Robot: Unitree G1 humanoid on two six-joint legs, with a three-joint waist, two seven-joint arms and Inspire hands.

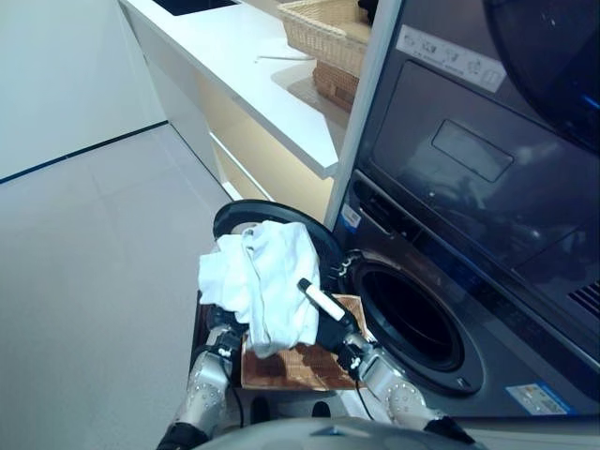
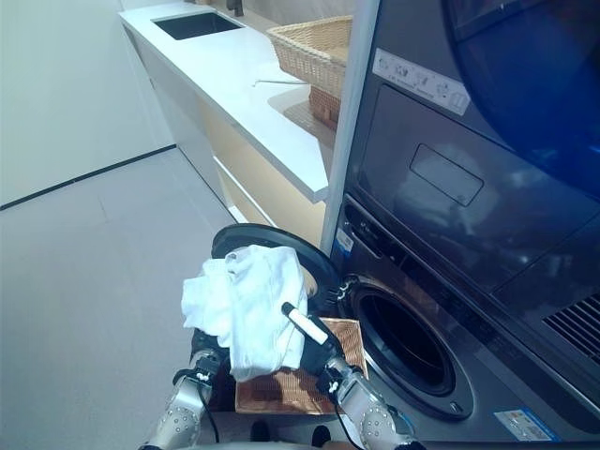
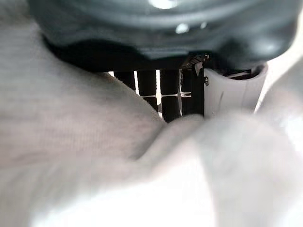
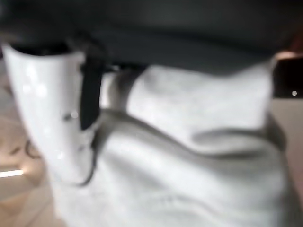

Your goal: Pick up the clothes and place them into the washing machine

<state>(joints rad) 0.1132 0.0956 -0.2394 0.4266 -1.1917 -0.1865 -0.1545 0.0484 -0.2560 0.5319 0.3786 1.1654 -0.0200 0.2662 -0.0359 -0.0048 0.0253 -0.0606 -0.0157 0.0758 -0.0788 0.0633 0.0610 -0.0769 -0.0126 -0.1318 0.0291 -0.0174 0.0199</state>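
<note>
A bundle of white clothes (image 1: 262,277) hangs lifted above a flat wicker basket (image 1: 305,367) on the floor, just left of the washing machine's round drum opening (image 1: 412,314). My right hand (image 1: 335,330) is open around the bundle's right side, its white-covered thumb (image 1: 319,298) lying across the cloth; the right wrist view shows that thumb (image 4: 52,109) pressed into the white clothes (image 4: 189,161). My left hand (image 1: 221,339) holds the lower left of the bundle. In its wrist view the fingers (image 3: 161,92) and thumb sink into folds of cloth (image 3: 94,142).
The washer's round door (image 1: 239,214) stands open behind the clothes. A dryer front (image 1: 469,159) rises above the washer. To the left runs a white counter (image 1: 234,66) with a sink and a woven basket (image 1: 323,28). Pale floor (image 1: 94,281) lies on the left.
</note>
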